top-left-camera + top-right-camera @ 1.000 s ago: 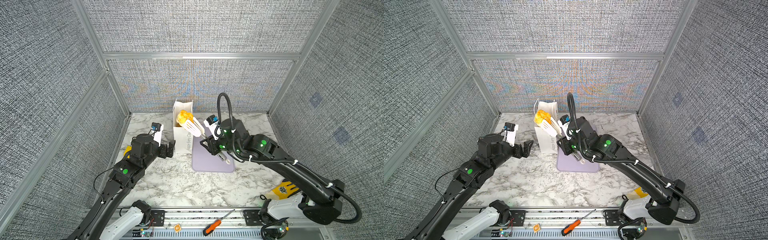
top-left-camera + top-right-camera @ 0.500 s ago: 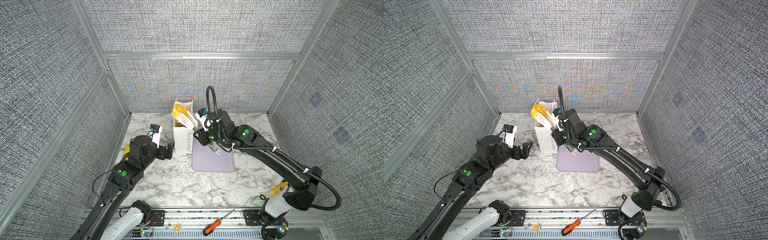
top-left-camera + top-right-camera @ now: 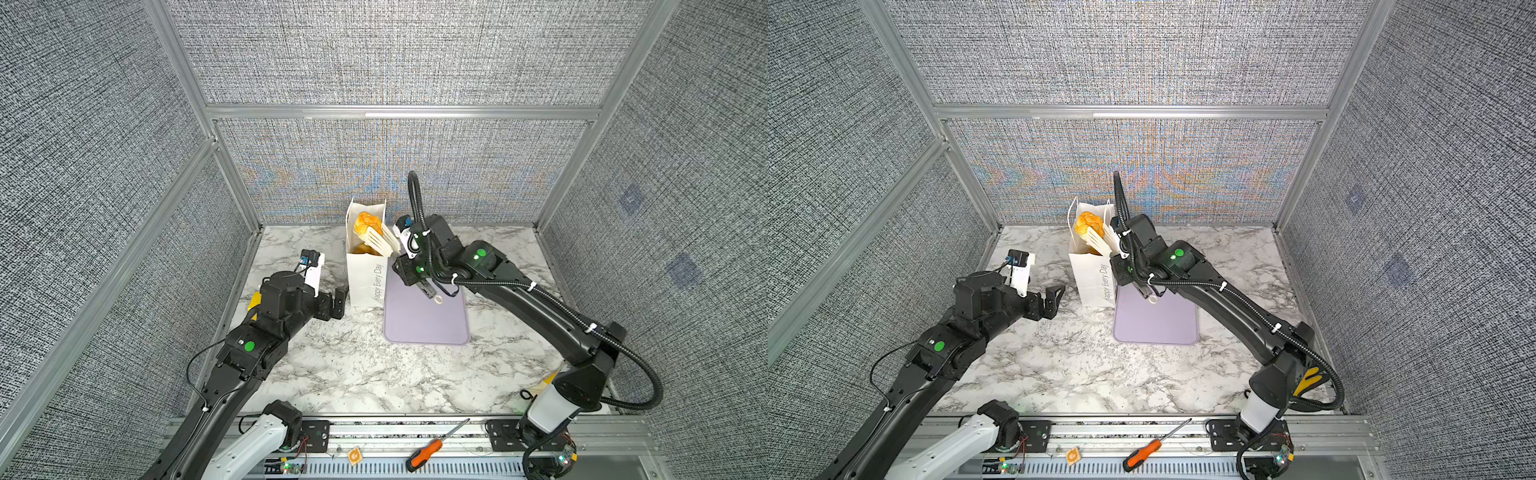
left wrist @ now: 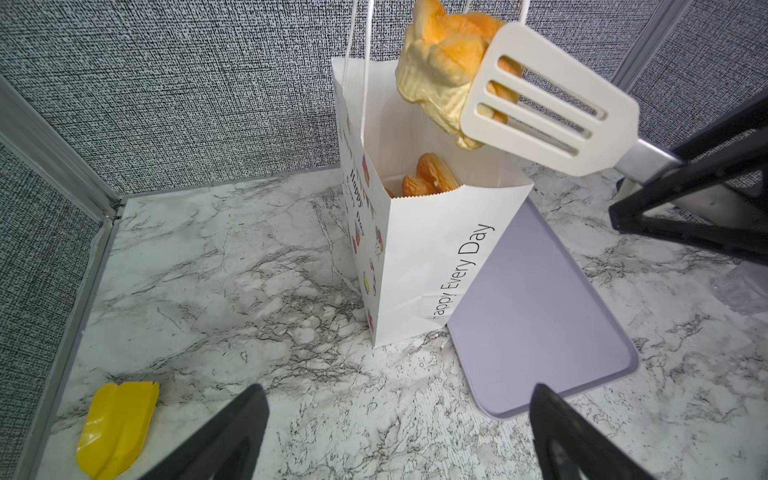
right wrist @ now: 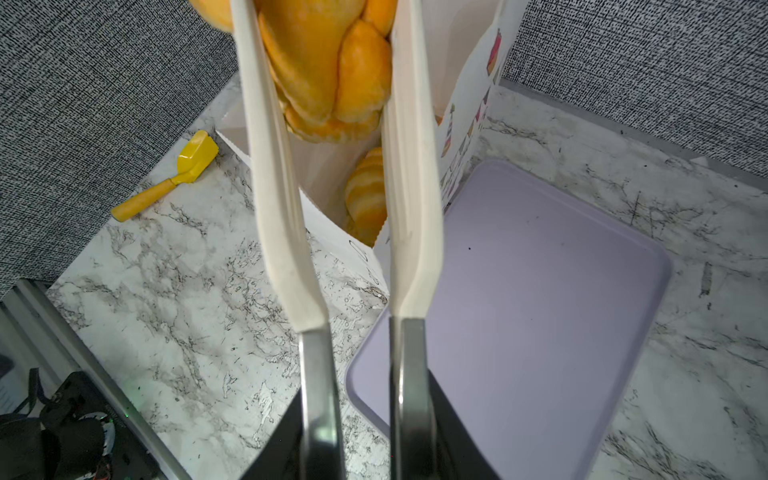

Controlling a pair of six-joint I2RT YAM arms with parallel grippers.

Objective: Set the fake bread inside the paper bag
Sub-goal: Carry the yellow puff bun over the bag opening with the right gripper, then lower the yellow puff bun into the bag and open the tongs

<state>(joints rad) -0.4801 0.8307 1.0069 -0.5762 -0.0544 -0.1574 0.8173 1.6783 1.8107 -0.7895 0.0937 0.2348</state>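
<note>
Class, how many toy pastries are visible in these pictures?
2 clearly: one pastry held in the tongs above the bag, one croissant inside it; others may lie hidden below.

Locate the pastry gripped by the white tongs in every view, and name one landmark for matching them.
In a top view: pastry above the paper bag's open mouth, mid-picture.
In a top view: same spot, over the bag.
Left wrist view: over the bag's mouth, behind the slotted tongs blade.
Right wrist view: between the two tong blades, bag beyond.
Shared landmark: the lilac tray beside the bag.
</note>
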